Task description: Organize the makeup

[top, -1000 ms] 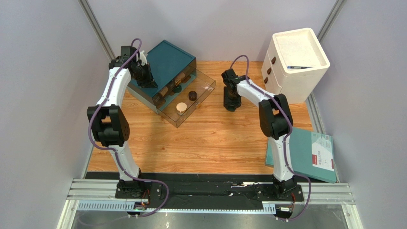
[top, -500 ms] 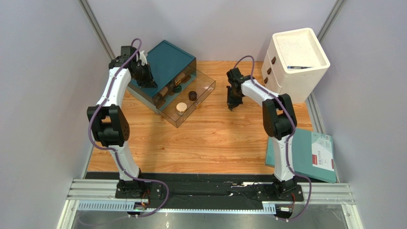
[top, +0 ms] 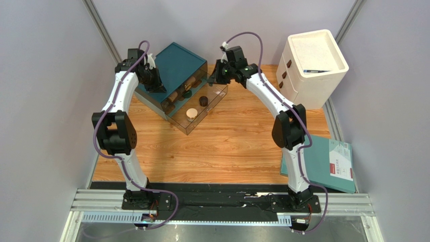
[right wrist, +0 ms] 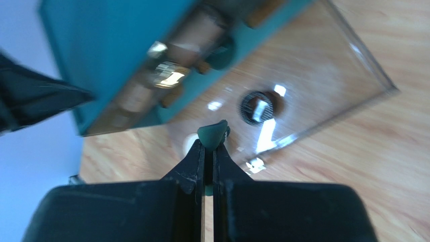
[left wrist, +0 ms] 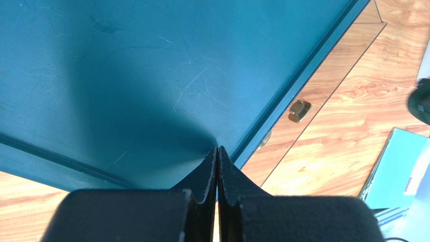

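Note:
The teal drawer box (top: 176, 63) stands at the back left with its clear drawer (top: 214, 98) pulled out. In the drawer lie a dark brown round jar (top: 203, 101), a pale round compact (top: 191, 114) and beige tubes (top: 176, 94) further in. My right gripper (top: 217, 75) hovers over the drawer's far right corner. In the right wrist view it (right wrist: 209, 143) is shut on a small dark green piece (right wrist: 212, 132), with the jar (right wrist: 257, 107) below it. My left gripper (top: 154, 80) is shut and empty, its tips (left wrist: 217, 151) at the teal box lid (left wrist: 126, 75).
A white drawer cabinet (top: 313, 63) stands at the back right with a pen (top: 317, 71) on top. A teal folder (top: 323, 164) lies at the front right. Grey walls close in on both sides.
My right arm has risen from the middle of the table and swung back and left to above the open drawer. The left arm has not moved.

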You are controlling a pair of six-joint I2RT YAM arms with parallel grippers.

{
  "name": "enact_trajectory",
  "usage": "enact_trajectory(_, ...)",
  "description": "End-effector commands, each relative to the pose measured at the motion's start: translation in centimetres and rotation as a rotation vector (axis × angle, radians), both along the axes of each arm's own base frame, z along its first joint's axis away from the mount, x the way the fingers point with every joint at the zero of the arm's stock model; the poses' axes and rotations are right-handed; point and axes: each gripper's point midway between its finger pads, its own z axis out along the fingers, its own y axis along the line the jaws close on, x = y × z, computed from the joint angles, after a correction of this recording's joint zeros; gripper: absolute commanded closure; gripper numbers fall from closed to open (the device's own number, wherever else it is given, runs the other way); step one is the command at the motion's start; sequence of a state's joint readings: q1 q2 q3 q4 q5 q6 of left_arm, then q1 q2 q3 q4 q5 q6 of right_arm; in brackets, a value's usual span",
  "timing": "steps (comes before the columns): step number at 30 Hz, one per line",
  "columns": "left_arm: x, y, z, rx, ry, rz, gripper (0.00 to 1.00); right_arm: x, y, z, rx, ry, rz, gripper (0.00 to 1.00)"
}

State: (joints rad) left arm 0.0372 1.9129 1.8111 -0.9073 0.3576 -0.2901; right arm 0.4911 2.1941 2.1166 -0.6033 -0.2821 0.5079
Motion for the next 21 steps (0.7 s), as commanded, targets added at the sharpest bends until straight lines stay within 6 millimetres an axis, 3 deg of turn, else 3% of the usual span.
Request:
enact_trajectory(1, -3.7, 2.1, -5.1, 0.09, 0.227, 0.028, 1.0, -0.2, 4.2, -1.1, 0.089, 0.051, 0.077, 0.98)
enact_trajectory(2, -3.7, 2.0, -5.1, 0.089, 0.225, 0.026, 1.0, -0.5, 5.1, -0.8, 0.104, 0.05, 0.101, 0.96)
enact_trajectory(3, -3.7, 2.0, -5.0, 0.089, 0.225, 0.026, 1.0, -0.6, 5.6, -2.1, 0.102, 0.08, 0.106, 0.94)
enact_trajectory(5, -3.6, 2.0, -5.0, 0.087, 0.225, 0.027, 1.0, -1.1, 6.5, -2.5, 0.112, 0.094, 0.134, 0.91)
enact_trajectory(8, -3.6, 2.0, -4.9, 0.089, 0.225, 0.025, 1.0, -2.0, 7.5, -3.3, 0.123, 0.126, 0.16, 0.75)
enact_trajectory(9, -3.6, 2.1, -4.8, 0.09, 0.223, 0.025, 1.0, -2.1, 7.5, -2.9, 0.124, 0.121, 0.156, 0.55)
enact_trajectory(11, -3.5, 2.0, -4.8, 0.091, 0.222, 0.026, 1.0, -2.1, 7.4, -3.0, 0.112, 0.103, 0.148, 0.4)
enact_trajectory(13, -3.5, 1.9, -4.8, 0.087, 0.223, 0.024, 1.0, -1.7, 7.1, -1.6, 0.113, 0.051, 0.135, 0.28)
enact_trajectory(18, -3.6, 2.0, -4.9, 0.088, 0.225, 0.024, 1.0, -1.1, 5.9, 0.6, 0.126, 0.009, 0.098, 0.26)
enact_trajectory(20, -3.6, 2.0, -4.9, 0.088, 0.225, 0.024, 1.0, -0.9, 4.9, 1.9, 0.153, 0.008, 0.067, 0.35)
enact_trajectory(21, -3.6, 2.0, -4.8, 0.085, 0.224, 0.025, 1.0, -0.7, 4.2, 1.4, 0.168, 0.022, 0.055, 0.41)
